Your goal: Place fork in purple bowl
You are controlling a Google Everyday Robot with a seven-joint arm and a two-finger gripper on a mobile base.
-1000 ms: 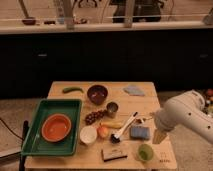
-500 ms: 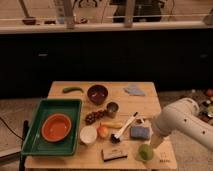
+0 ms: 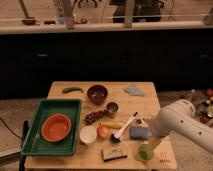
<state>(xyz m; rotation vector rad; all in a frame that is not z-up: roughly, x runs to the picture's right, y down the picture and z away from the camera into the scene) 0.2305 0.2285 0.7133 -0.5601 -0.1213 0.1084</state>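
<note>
The dark purple bowl point(image 3: 97, 93) stands at the back middle of the wooden table point(image 3: 150, 102). A white-handled utensil with a dark end point(image 3: 125, 128) lies slanted in the front middle, between an orange fruit and a blue sponge point(image 3: 140, 132). It looks like a brush, not the fork. My white arm point(image 3: 177, 125) reaches in from the right over the table's front right corner. My gripper point(image 3: 151, 144) is at its low end, just above a green cup point(image 3: 145, 152) and right of the utensil, largely hidden by the arm.
A green tray point(image 3: 35, 142) at the front left holds an orange bowl point(image 3: 56, 127). Also on the table are a green vegetable point(image 3: 73, 90), grapes point(image 3: 94, 116), a metal cup point(image 3: 112, 108), a white bowl point(image 3: 88, 134), an orange fruit point(image 3: 102, 131), a blue cloth point(image 3: 134, 90) and a dark packet point(image 3: 113, 153).
My arm has come down a little over the table's front right corner, near the green cup. The things on the table have not moved.
</note>
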